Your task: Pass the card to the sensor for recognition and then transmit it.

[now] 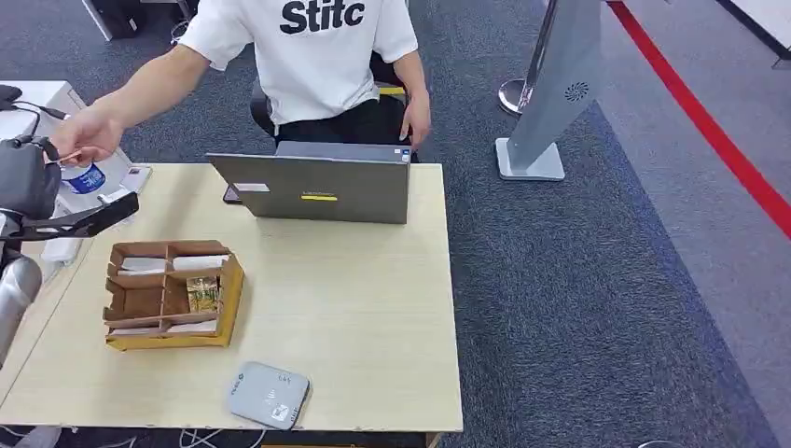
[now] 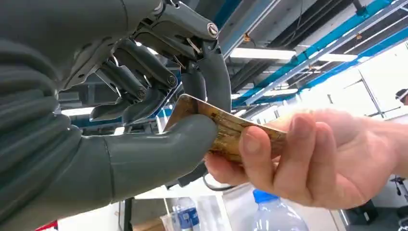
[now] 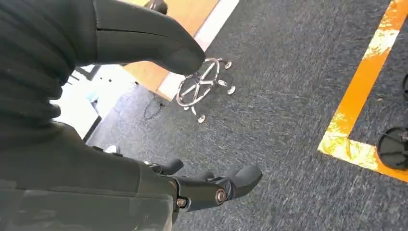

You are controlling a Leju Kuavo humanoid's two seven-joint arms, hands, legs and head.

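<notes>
Left hand [image 2: 159, 120] pinches the card [image 2: 226, 127] off the table's [image 1: 373, 280] far-left corner — person's hand [image 2: 308, 159] gripping its other end for handover; right hand [image 3: 159, 120] hangs open, holding nothing.

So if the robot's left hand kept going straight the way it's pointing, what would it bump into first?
Most likely the person's hand. The grey left hand pinches a thin golden-brown card, and the person's fingers grip the same card's other end, directly ahead. Depth is hard to judge, but nothing else shows between them.

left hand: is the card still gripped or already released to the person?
Gripped. The left hand pinches the card between thumb and fingers, while the person's hand grips its other end.
</notes>
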